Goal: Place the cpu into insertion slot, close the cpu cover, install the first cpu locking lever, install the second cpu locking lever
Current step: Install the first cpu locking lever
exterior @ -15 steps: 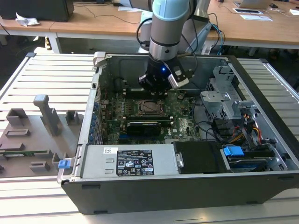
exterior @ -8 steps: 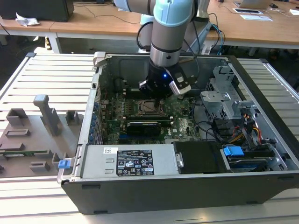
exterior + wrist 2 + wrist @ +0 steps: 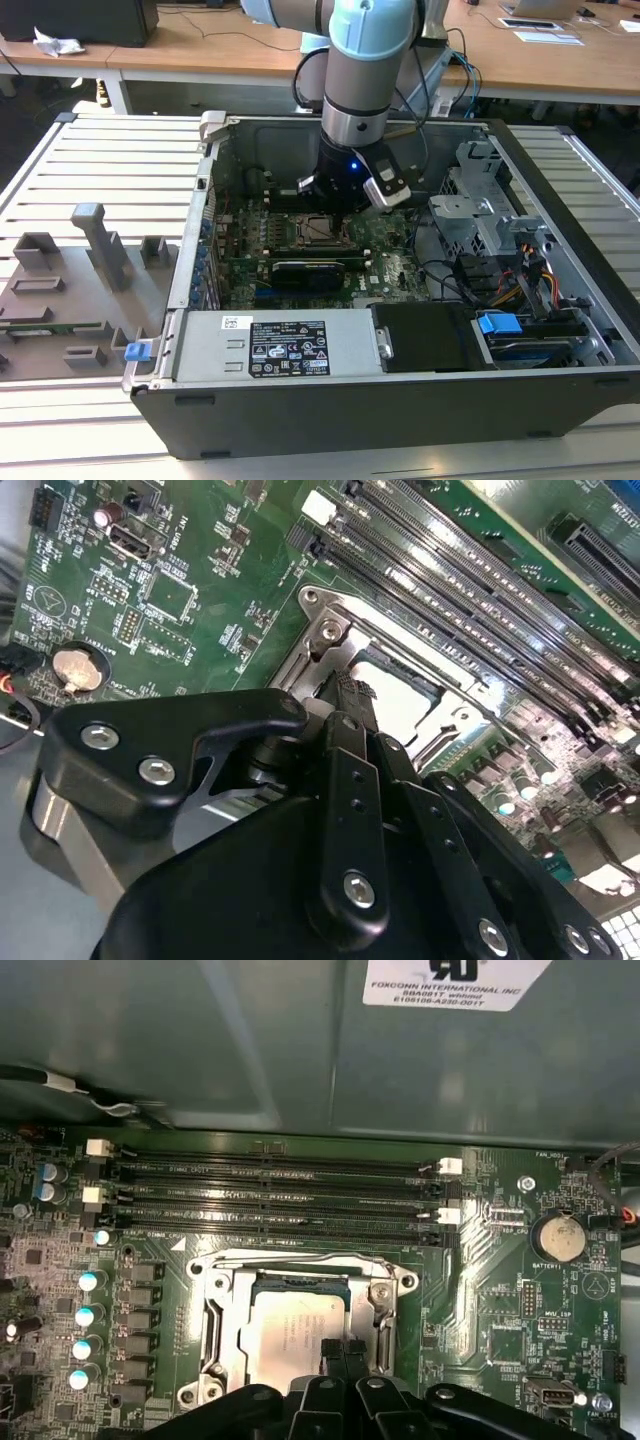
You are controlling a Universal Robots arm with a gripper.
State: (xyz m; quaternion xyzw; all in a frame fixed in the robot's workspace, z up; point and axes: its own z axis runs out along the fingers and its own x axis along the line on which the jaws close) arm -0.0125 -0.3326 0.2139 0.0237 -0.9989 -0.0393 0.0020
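The arm stands low inside the open computer case (image 3: 560,330), gripper (image 3: 340,1352) directly over the insertion slot (image 3: 318,231) near the middle of the green motherboard (image 3: 390,250). In both wrist views the cpu (image 3: 290,1335) lies flat in the socket, silver top facing up, framed by the metal rim. The fingertips (image 3: 352,692) sit narrow, drawn close together, touching or just above the chip's near edge; nothing seems held between them, though contact with the chip cannot be confirmed. The cpu cover (image 3: 440,695) appears as a silver frame around the chip; whether it is fully down or only resting cannot be judged from these views. The locking levers are not clearly distinguishable, so I judge them not yet latched. The memory slots (image 3: 280,1195) run parallel just beside the socket. Risks, as judged: if the chip is not fully seated and keyed, downward pressure from the fingertips could bend socket pins. A sideways drag of the tips could shift the chip under the frame. Fingers are close to the frame edge, so a snag on lift-off could disturb the cover.
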